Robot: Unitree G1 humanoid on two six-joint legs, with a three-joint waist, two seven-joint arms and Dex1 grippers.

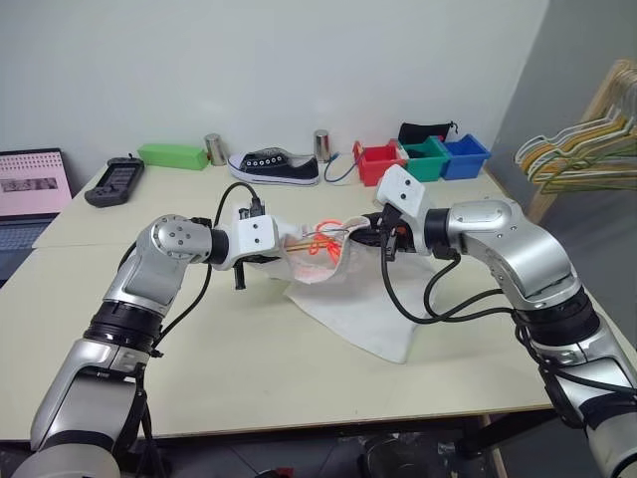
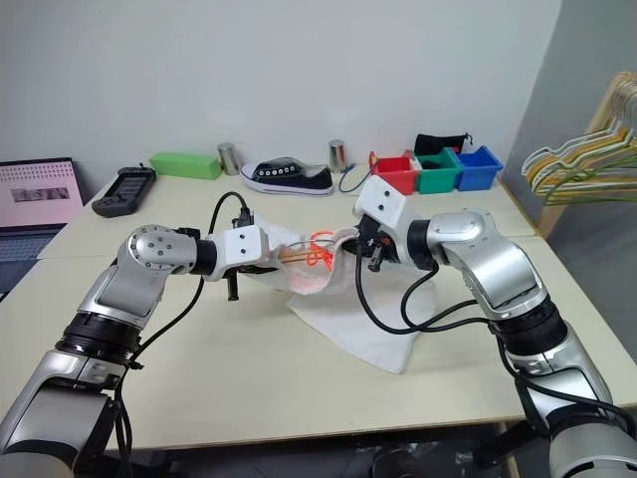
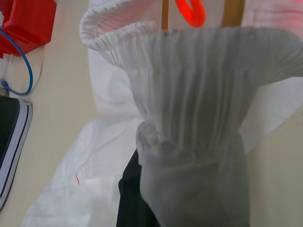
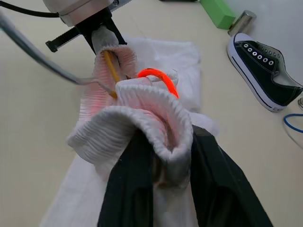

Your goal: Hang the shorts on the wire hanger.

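The white shorts (image 1: 348, 299) hang from a raised waistband over the middle of the table (image 1: 249, 368), and their legs trail down onto it. My left gripper (image 1: 282, 244) is shut on the left end of the ribbed waistband (image 3: 189, 94). My right gripper (image 4: 163, 142) is at the right end, its black fingers (image 4: 130, 189) parted, with the waistband still lying between them. The neon-orange drawstring (image 4: 158, 78) loops out of the opening. Thin golden-tan strands of the wire hanger (image 4: 111, 66) run inside the waistband; the hanger's grey metal hook shows outside the fabric.
Along the table's far edge stand a green box (image 1: 172, 155), two metal cans (image 1: 214, 149), a black sneaker (image 1: 274, 166) and red, green and blue bins (image 1: 428, 157). A controller (image 1: 114, 181) and a laptop (image 1: 30, 194) lie far left. A bunch of hangers (image 1: 582, 144) hangs off-table at right.
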